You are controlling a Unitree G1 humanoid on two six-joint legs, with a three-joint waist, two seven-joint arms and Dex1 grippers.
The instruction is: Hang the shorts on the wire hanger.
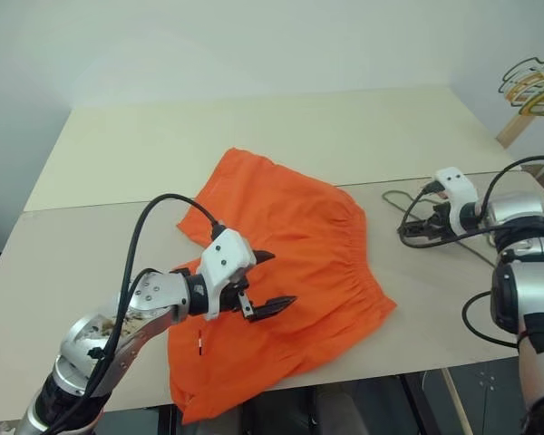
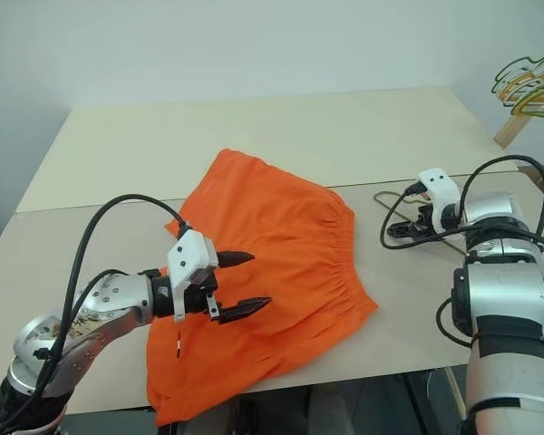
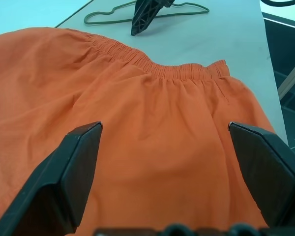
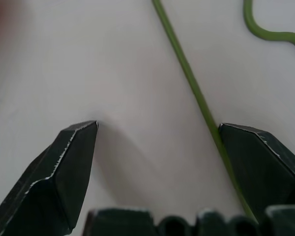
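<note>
Spread flat on the table point(image 1: 100, 145), reaching its near edge: the shorts point(image 1: 290, 263), elastic waistband toward the right. Hovering over the shorts' near-left part, fingers wide apart, empty: left gripper point(image 1: 270, 283). Lying right of the waistband: the wire hanger point(image 3: 147, 12). Lowered over the hanger, fingers spread, holding nothing: right gripper point(image 1: 420, 228).

The left gripper point(image 3: 164, 147) hangs over the shorts point(image 3: 137, 128), its jaws spread wide with orange cloth showing between them and nothing held. The shorts lie flat on the pale worktop point(image 3: 236, 39), their gathered waistband point(image 3: 152, 66) running along the right edge of the cloth. Past the waistband, the wire hanger point(image 3: 101, 18) lies on the worktop, apart from the shorts. The right gripper point(image 3: 146, 14) points down at the hanger.
</note>
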